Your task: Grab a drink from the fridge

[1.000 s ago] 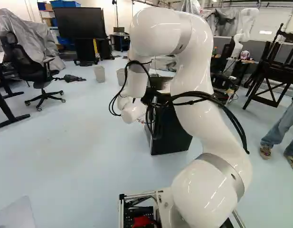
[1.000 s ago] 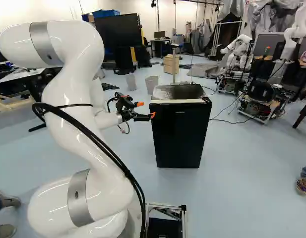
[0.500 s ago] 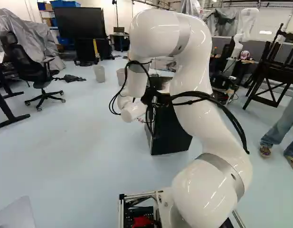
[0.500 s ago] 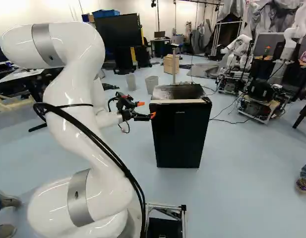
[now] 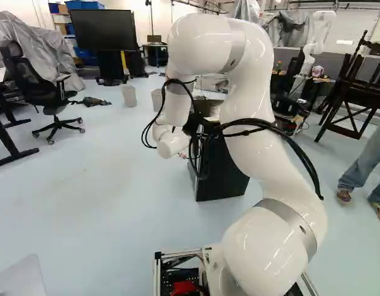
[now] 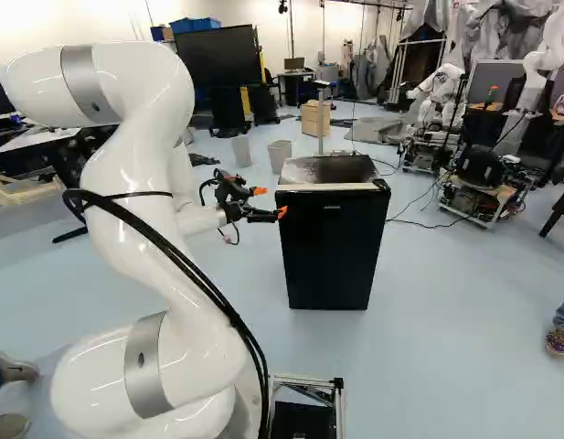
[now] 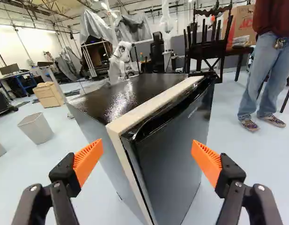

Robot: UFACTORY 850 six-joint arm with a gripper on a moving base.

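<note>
- gripper (image 7: pixel 146 148) is spread wide, empty, probably so it can straddle the door (image 7: pixel 172 159)
- sits near left of the fridge (image 6: pixel 329 247), likely for prying

Carries print in two places. In the wrist view, shows large red lettering (image 7: pixel 246 23) on the side of the cardboard box (image 7: pixel 234 15), beyond the fridge (image 6: pixel 332 261). In the right base view, shows a small, light marking (image 6: pixel 332 208) on the front of the fridge door (image 6: pixel 329 274), centred near the upper edge. Bears the same marking in the wrist view, close below the top edge of the door, slanted with the door face. Too small to make out letter by letter in either view.
</note>
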